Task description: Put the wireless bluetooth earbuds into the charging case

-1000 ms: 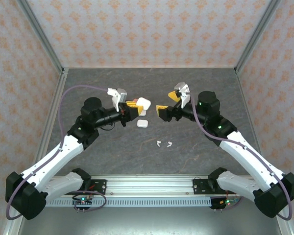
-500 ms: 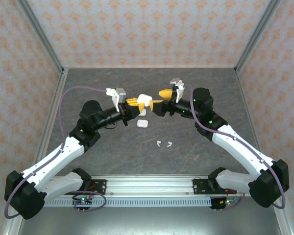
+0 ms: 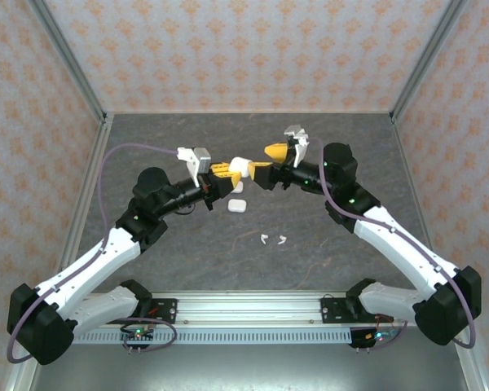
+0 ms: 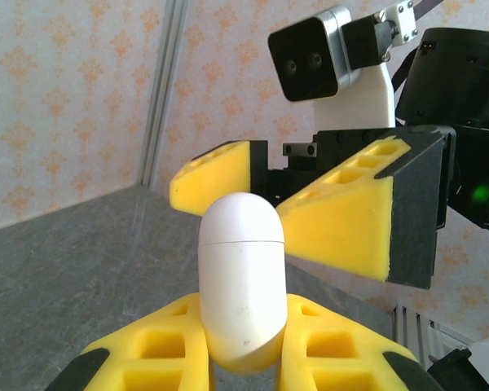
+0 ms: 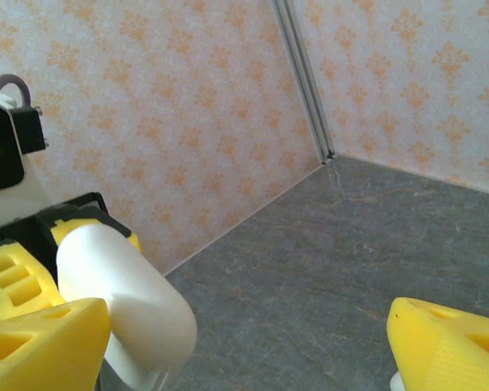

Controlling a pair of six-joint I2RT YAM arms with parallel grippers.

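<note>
A white charging case [image 4: 241,285], its lid closed, stands upright between the yellow fingers [image 4: 159,350] of my left gripper [image 4: 243,346], which is shut on its lower end. From above, the case [image 3: 239,166] hangs over the table's middle. My right gripper [image 3: 266,163] faces it, open, its yellow fingers just short of the case's top. In the right wrist view the case [image 5: 130,314] lies against the left finger [image 5: 41,346], far from the other finger [image 5: 452,342]. Two white earbuds [image 3: 265,239] [image 3: 282,239] lie on the table in front.
A second small white case [image 3: 237,205] lies on the grey table [image 3: 326,252] just below the grippers. Patterned walls with metal posts [image 3: 69,61] close the table in at the back and sides.
My right gripper has swung left and up, its open fingers now just short of the case. My left gripper has lifted the case slightly toward it.
</note>
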